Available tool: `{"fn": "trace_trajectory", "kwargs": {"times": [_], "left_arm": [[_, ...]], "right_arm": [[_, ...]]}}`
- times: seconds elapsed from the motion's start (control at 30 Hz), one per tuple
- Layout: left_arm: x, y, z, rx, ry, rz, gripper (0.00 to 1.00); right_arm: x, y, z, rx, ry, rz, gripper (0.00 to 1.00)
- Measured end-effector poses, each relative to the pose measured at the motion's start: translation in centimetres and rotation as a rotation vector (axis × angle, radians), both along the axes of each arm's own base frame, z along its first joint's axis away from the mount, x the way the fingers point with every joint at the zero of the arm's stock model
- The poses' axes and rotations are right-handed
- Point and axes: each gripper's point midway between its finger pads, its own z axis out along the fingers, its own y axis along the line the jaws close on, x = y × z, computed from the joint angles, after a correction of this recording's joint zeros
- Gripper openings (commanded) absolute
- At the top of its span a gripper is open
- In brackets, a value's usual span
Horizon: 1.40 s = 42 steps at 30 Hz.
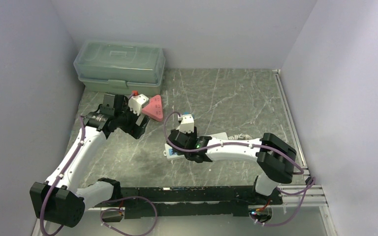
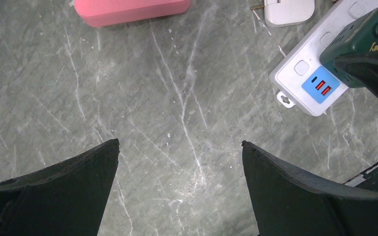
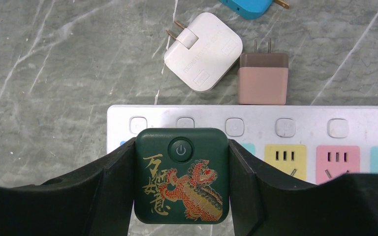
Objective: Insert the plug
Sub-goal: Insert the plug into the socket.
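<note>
A dark green square plug (image 3: 181, 177) with a power button and a gold-red lion print is gripped between my right gripper's fingers (image 3: 113, 191). My right gripper (image 3: 181, 183) holds it over the left end of the white power strip (image 3: 256, 115), covering a socket there. I cannot tell whether it is seated. The strip has coloured sockets: yellow (image 3: 285, 160), pink (image 3: 338, 162), teal. In the top view the right gripper (image 1: 193, 146) is at the strip (image 1: 220, 136). My left gripper (image 2: 179, 145) is open and empty above bare table. It sees the strip's USB end (image 2: 300, 73) and the green plug (image 2: 359, 44).
A white charger (image 3: 203, 51), a pink-brown charger (image 3: 263, 78) and a blue plug (image 3: 248, 6) lie just beyond the strip. A pink wedge-shaped object (image 1: 153, 108) lies by the left gripper (image 1: 139, 127). A translucent green lidded box (image 1: 120, 66) stands at the back left.
</note>
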Motion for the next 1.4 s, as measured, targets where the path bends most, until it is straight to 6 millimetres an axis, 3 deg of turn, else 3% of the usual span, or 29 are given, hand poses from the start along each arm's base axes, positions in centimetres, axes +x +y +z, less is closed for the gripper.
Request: {"fn": "trace_trajectory", "kwargs": {"times": [0.8,0.97,1.1,1.2,1.4], "left_arm": [[0.6,0.4,0.2,0.023,-0.010,0.011,1.00],[0.7,0.5,0.3,0.028,-0.011,0.016,1.00],[0.8,0.5,0.4,0.030,-0.008,0.017,1.00],[0.9,0.4,0.6,0.030,-0.009,0.017,1.00],[1.1,0.3,0.9,0.027,-0.010,0.015,1.00]], "right_arm": [[-2.6,0.6,-0.7,-0.032,-0.110,0.042,0.01],[-2.6,0.6,-0.7,-0.026,-0.112,0.041,0.59],[-2.8,0.9,-0.3,-0.005,-0.108,0.047,0.71],[-5.0,-0.1,-2.9,-0.081,-0.015,0.118,0.96],[-6.2,-1.0,-2.9,-0.122,0.015,0.151,1.00]]}}
